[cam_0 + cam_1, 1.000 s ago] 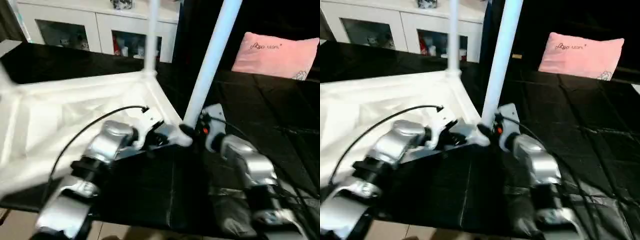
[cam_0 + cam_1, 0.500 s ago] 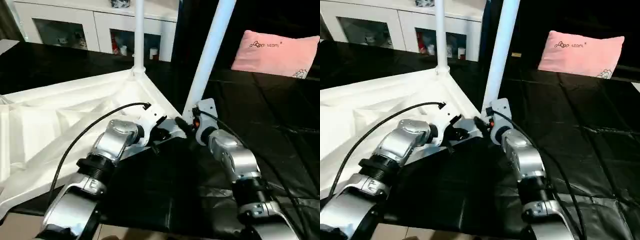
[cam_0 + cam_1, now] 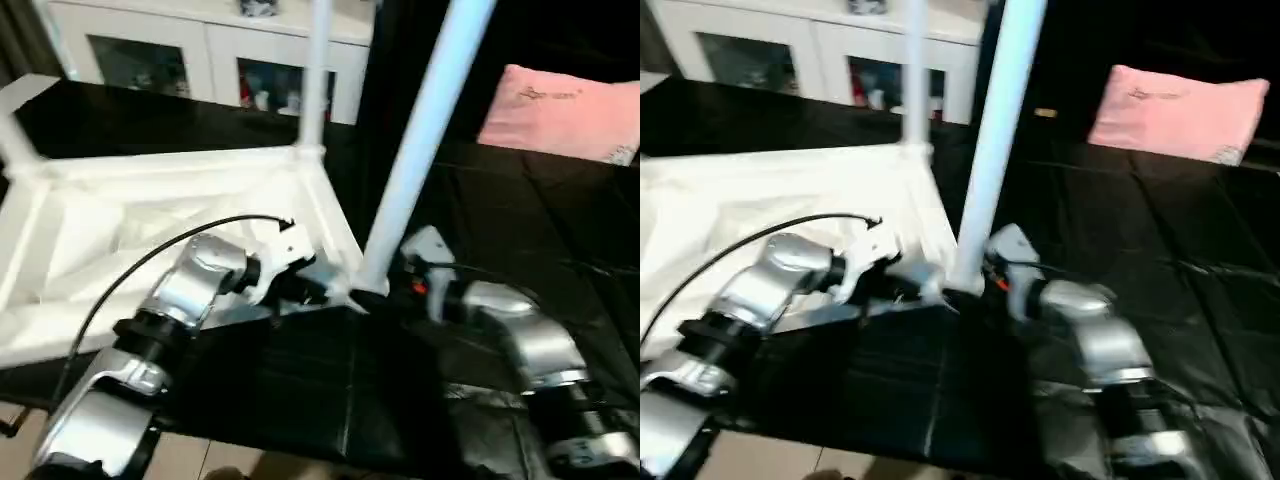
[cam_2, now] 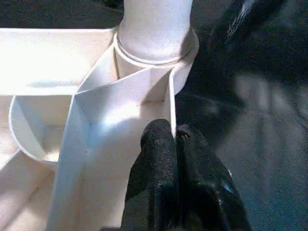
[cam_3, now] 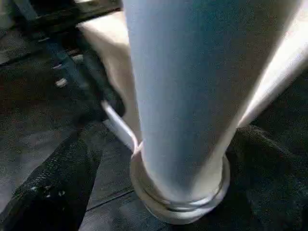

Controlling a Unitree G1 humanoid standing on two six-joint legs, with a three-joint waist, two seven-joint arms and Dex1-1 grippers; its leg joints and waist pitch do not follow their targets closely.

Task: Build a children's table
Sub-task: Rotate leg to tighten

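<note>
tabletop: white plastic tabletop [image 3: 170, 200] lies upside down, ribbed underside up, on the black-covered bench [image 3: 560, 220]; near corner sits at the bench's front part, between the two arms.
near leg: a white tapered leg [image 3: 420, 140] stands in the near corner socket [image 5: 178, 192], leaning slightly; its wide end looks seated inside the socket ring.
far leg: a second leg [image 3: 315, 75] stands upright in the far corner socket, toward the cabinet [image 3: 200, 60].
left-side corners: a third leg [image 3: 15, 140] seems to rise at the far left corner, though blurred and cut by the edge; the near left corner is out of frame, cannot tell.
left gripper: left gripper [image 4: 174, 139] has its jaws together, tips pinched on the thin rib wall beside the near socket, steadying the tabletop.
right gripper: right gripper [image 5: 168, 159] has its jaws wide apart, one finger on each side of the near leg's base, not squeezing it.
progress: at least two legs fitted, probably three; judged past the halfway mark.
left to do: confirm the near leg is fully pressed home, fit any missing leg, then turn the table onto its legs.
bystander items: pink pillow [image 3: 560, 100] lies well apart at the back right.
</note>
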